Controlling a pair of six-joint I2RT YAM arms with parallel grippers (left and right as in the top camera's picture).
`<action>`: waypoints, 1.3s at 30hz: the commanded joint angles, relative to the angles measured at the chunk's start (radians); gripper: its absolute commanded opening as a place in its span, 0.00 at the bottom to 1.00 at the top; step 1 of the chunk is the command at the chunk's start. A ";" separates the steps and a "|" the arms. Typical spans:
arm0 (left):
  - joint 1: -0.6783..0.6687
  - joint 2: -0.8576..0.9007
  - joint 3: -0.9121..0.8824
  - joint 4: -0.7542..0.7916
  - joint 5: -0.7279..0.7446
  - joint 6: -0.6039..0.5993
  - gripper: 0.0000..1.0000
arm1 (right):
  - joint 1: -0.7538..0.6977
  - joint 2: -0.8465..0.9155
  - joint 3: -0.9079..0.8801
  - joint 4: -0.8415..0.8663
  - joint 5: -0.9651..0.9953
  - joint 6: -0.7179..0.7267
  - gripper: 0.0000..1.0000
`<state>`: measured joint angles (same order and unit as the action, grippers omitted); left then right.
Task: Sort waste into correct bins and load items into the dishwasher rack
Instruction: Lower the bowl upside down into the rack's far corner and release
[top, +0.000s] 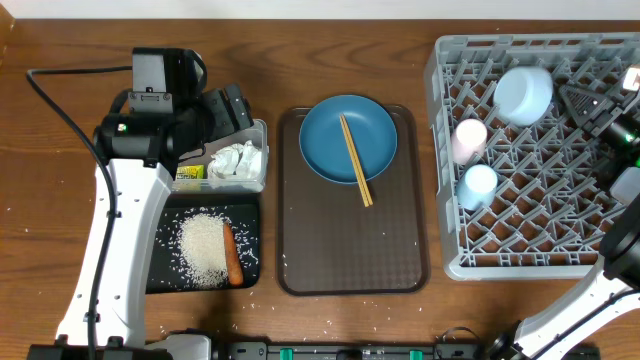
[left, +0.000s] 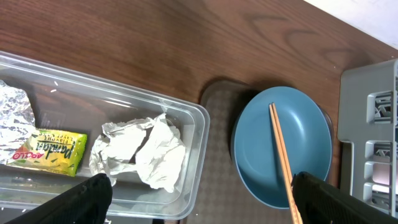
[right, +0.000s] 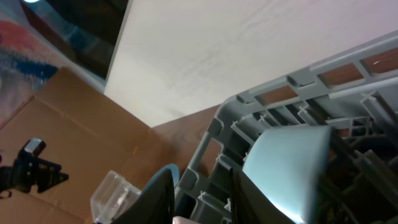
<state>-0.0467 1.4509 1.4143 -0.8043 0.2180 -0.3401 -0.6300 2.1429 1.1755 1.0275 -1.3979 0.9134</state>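
The grey dishwasher rack at the right holds a pale bowl, a pink cup and a light blue cup. My right gripper is above the rack just right of the bowl. In the right wrist view its jaws stand a little apart with rack wall between them and the bowl beside one finger. The blue plate carries the chopsticks. My left gripper hangs wide open above the clear tub, which holds tissue, wrapper and foil.
The plate rests on a dark brown serving tray in the middle. A black tray at the front left holds rice and a carrot. Loose grains lie around it. The left arm reaches along the left side.
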 joint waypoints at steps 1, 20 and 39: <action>0.004 -0.014 0.003 0.001 -0.010 0.000 0.95 | -0.004 0.011 0.004 0.022 0.030 0.080 0.27; 0.004 -0.014 0.003 0.001 -0.010 0.000 0.95 | 0.135 0.010 0.121 0.089 0.017 0.306 0.26; 0.004 -0.014 0.003 0.000 -0.010 0.000 0.95 | 0.261 0.010 0.212 -0.187 0.191 0.417 0.23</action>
<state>-0.0467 1.4509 1.4143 -0.8040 0.2180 -0.3401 -0.4084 2.1445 1.3735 0.8700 -1.2625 1.4006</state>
